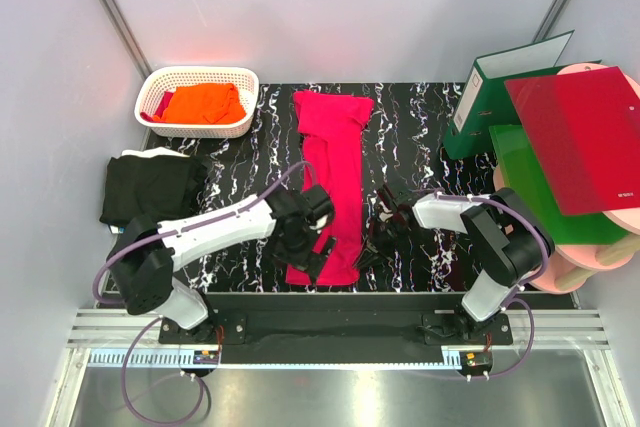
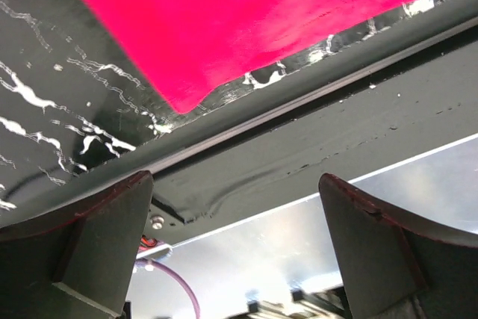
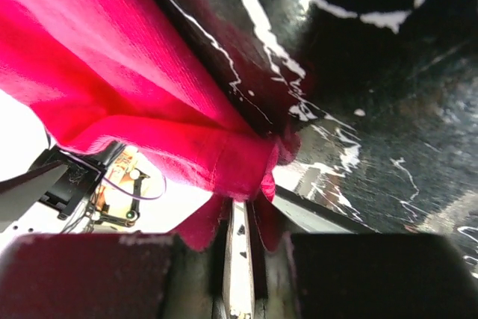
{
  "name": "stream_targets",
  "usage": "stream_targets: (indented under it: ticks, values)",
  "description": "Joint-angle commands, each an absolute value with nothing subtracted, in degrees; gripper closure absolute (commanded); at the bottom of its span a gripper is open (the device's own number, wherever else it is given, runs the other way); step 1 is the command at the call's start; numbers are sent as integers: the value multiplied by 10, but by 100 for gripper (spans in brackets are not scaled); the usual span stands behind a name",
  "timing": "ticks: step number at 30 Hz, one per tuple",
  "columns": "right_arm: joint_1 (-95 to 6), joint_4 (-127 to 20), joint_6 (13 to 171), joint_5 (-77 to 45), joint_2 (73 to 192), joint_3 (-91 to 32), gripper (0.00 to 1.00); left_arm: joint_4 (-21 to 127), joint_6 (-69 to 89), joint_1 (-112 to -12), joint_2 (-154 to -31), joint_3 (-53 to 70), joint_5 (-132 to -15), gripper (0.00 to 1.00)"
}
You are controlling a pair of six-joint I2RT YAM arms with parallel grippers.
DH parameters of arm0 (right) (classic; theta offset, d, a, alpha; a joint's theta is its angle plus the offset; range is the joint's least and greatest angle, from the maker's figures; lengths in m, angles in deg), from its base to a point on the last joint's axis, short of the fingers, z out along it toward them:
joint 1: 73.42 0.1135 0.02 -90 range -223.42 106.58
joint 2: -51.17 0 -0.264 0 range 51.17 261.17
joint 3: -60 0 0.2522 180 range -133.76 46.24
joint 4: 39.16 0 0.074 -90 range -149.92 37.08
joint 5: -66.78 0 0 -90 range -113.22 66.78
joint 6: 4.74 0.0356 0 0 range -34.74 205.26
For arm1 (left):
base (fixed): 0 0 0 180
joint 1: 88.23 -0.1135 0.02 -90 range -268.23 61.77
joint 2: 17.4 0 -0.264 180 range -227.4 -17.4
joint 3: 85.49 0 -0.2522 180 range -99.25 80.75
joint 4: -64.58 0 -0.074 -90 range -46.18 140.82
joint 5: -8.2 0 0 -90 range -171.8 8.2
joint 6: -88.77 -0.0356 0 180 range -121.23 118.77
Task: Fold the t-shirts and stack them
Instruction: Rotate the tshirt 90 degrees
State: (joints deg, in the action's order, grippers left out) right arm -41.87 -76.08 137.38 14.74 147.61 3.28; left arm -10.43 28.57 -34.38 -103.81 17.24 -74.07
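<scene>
My right gripper is pinched narrow on the near hem of the crimson-pink t-shirt, a long strip at centre frame. My left gripper hangs wide and empty by its lower-left corner. The black t-shirt lies folded at left on a white one, the orange t-shirt in the basket upper left. I judge 1 part-folded, two stacked

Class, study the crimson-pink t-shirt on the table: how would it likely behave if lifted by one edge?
Probably floppy: the crimson-pink t-shirt bunches into soft folds where the right pincer nips its edge, so the rest would likely hang and drag. It seems light, being thin flat cloth. It may slide easily across the glossy table.
</scene>
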Motion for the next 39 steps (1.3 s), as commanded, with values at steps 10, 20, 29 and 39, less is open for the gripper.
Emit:
stream_targets:
  ticks: [10,20,29,39]
  values:
    - [-416,-864,1305,112,1453,-24,29,-36,253,-277,-1102,150,-837,1]
    - [-417,-906,1282,23,1465,-64,23,-33,251,-265,-1141,119,-860,3]
    - [-417,-907,1265,19,1534,-98,88,-17,248,-264,-1182,91,-868,8]
    - [-417,-915,1270,15,1516,-93,100,-9,250,-264,-1202,107,-886,100]
